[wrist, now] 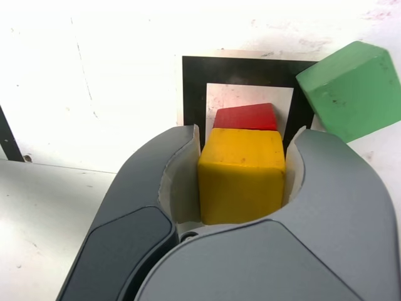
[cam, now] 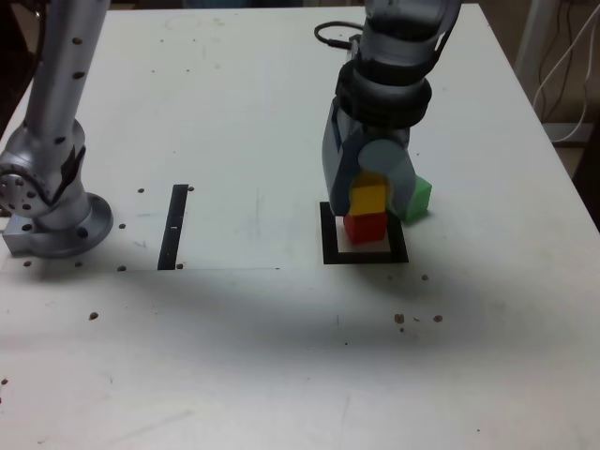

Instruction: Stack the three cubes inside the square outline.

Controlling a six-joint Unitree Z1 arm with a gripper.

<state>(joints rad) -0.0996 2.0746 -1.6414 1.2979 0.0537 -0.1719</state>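
Toward the desk's right half in the exterior view, the gripper (cam: 373,199) pinches the yellow cube (cam: 368,199), its 2 jaws pressed against opposite faces of the block, as the wrist view shows (wrist: 242,175). That cube sits directly over the red cube (cam: 364,228), which rests on the white centre of the square outline (cam: 330,246); whether the 2 cubes touch cannot be told. From the wrist, only a red sliver (wrist: 245,117) shows beyond the yellow block. Outside the outline, just beside its far right corner in the exterior view, lies the green cube (cam: 419,199), on the bare desk (cam: 281,356). Well apart, toward the arm's base (cam: 56,230), runs a straight black strip (cam: 174,226).
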